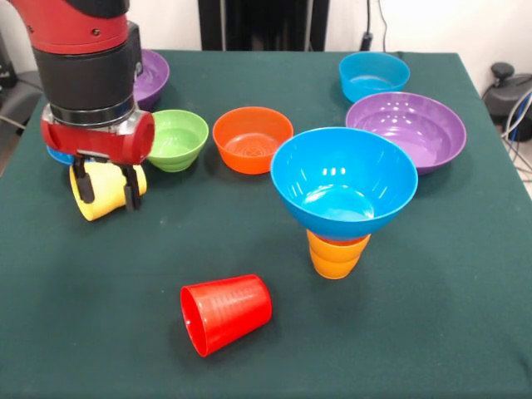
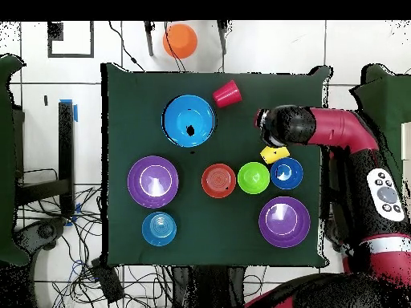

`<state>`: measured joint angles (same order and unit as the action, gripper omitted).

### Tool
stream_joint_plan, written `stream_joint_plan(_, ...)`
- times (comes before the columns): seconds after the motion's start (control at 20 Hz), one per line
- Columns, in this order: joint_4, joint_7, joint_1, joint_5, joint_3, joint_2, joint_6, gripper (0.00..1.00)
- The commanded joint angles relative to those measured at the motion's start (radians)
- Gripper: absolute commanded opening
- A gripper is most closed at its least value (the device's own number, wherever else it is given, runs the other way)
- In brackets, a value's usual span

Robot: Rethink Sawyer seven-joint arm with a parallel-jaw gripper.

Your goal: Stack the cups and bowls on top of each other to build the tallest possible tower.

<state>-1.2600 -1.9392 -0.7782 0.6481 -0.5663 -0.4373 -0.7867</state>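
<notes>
You see the red and black arm at the front view's left, its fingers (image 1: 106, 187) open near the yellow cup (image 1: 101, 193). The cup is tilted, its long axis leaning rather than upright, and rests on the green worktop (image 1: 432, 332).

The tower (image 1: 341, 199) stands well apart, across the worktop to the picture's right: a large blue bowl (image 1: 344, 179) sits open side up on the orange cup (image 1: 335, 256).

The red cup (image 1: 225, 312) lies on its side between them, nearer the camera.

The green bowl (image 1: 177, 139) and orange bowl (image 1: 252, 139) sit just beside the gripper, with the cyan bowl (image 1: 373, 75) and a purple bowl (image 1: 406, 129) further right.

To add the yellow cup, you would carry it sideways towards the tower and straighten it first.
</notes>
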Motion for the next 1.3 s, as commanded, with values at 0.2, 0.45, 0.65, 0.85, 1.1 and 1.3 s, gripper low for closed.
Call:
stream_joint_plan(0.2, -0.120, 0.171, 0.000, 0.124, 0.047, 0.033, 0.113, 1.00)
stream_joint_plan(0.45, -0.195, 0.094, 0.023, 0.146, 0.081, -0.028, 0.143, 1.00)
stream_joint_plan(0.65, -0.234, 0.059, 0.027, 0.160, 0.094, -0.028, 0.191, 1.00)
stream_joint_plan(0.85, -0.266, 0.045, 0.031, 0.156, 0.105, -0.058, 0.194, 1.00)
stream_joint_plan(1.1, -0.338, 0.033, 0.028, 0.126, 0.113, -0.118, 0.190, 1.00)
stream_joint_plan(1.3, -0.372, 0.024, 0.022, 0.118, 0.112, -0.137, 0.203, 1.00)
